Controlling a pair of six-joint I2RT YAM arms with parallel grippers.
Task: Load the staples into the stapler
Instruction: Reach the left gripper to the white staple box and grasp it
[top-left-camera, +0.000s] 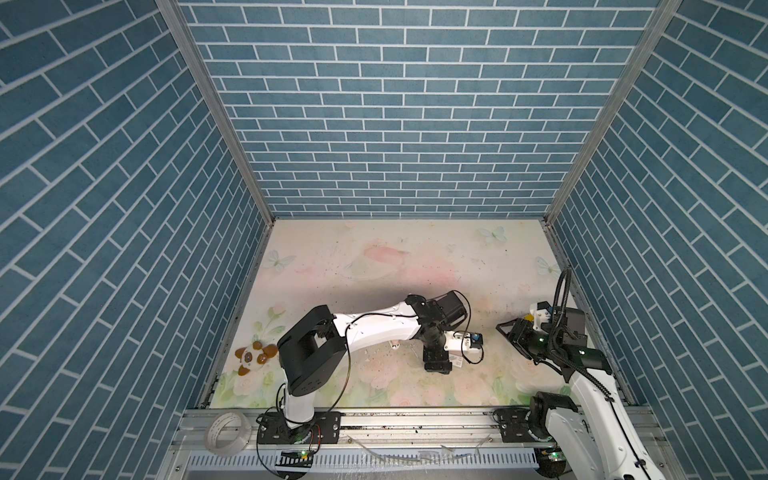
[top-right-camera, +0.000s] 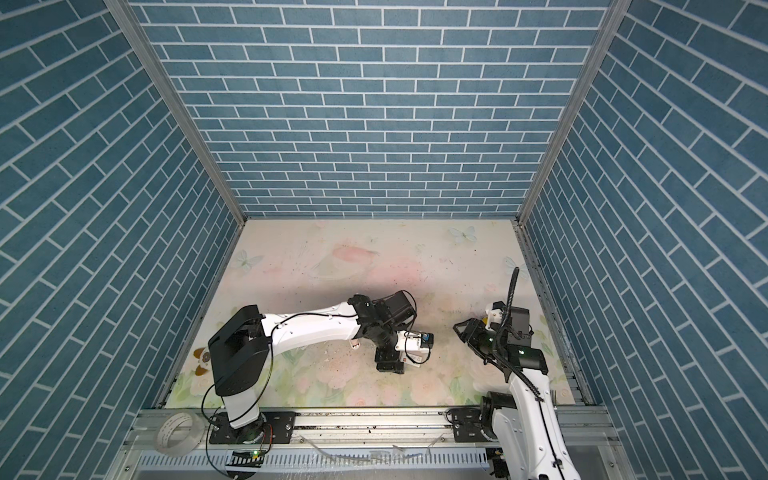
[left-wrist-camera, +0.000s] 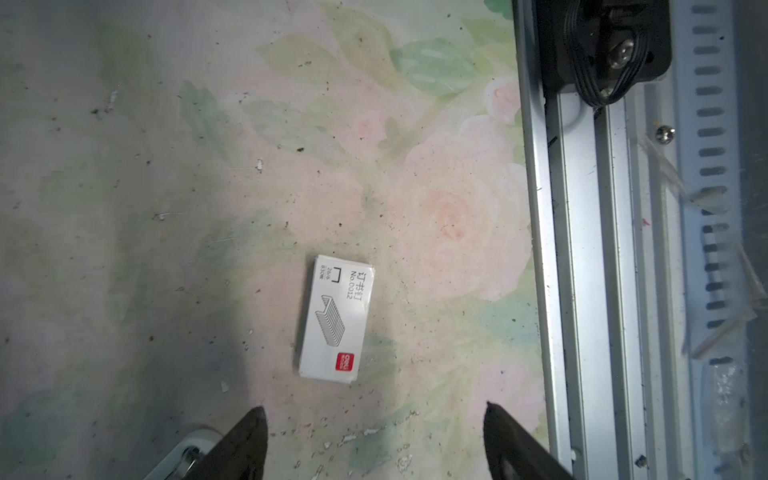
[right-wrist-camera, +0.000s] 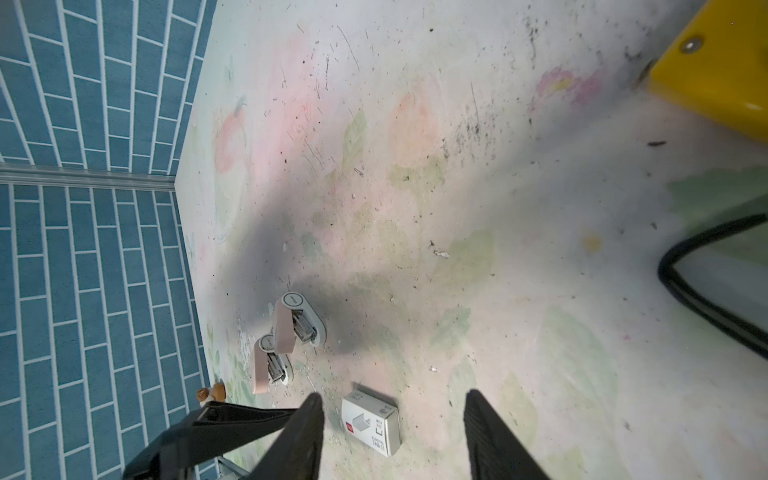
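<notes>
A closed white box with a red mark (left-wrist-camera: 336, 320) lies flat on the flowered table (left-wrist-camera: 166, 208); the staples themselves do not show. My left gripper (left-wrist-camera: 374, 409) hovers just short of the box, open, with nothing between its fingers. In the right wrist view the same box (right-wrist-camera: 372, 419) lies on the table beyond my right gripper (right-wrist-camera: 392, 395), which is open and empty. Past the box stand two small pink-and-white staplers (right-wrist-camera: 297, 324) (right-wrist-camera: 270, 368), both with their tops flipped up. In both top views the left gripper (top-left-camera: 438, 365) is mid-table and the right gripper (top-left-camera: 505, 330) further right.
The aluminium rail (left-wrist-camera: 582, 249) runs close along one side of the box. A brown-and-white toy (top-left-camera: 253, 357) lies by the left wall and a tape roll (top-left-camera: 226, 430) sits on the front rail. A yellow block (right-wrist-camera: 715, 70) is near the right arm. Crumbs dot the table.
</notes>
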